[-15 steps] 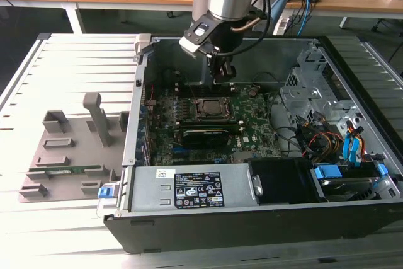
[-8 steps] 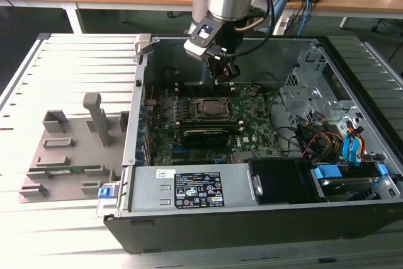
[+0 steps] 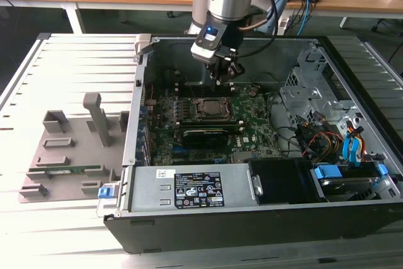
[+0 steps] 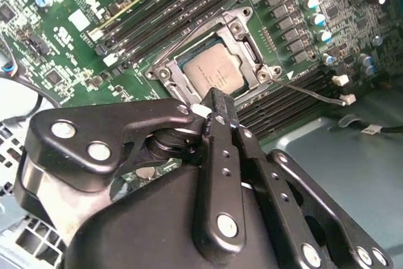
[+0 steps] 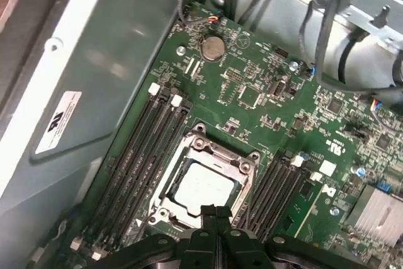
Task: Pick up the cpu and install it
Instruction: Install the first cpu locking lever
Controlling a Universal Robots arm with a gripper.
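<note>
Hovering pincer, closed and empty, above the cpu lying in its socket; I'd confirm it sits flush

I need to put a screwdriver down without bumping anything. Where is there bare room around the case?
Bare slatted table lies beyond the grey fixture at the exterior view's left, and past the case at that view's right. Inside the case is crowded: the gripper hangs by the cpu, cables beside them.
</note>
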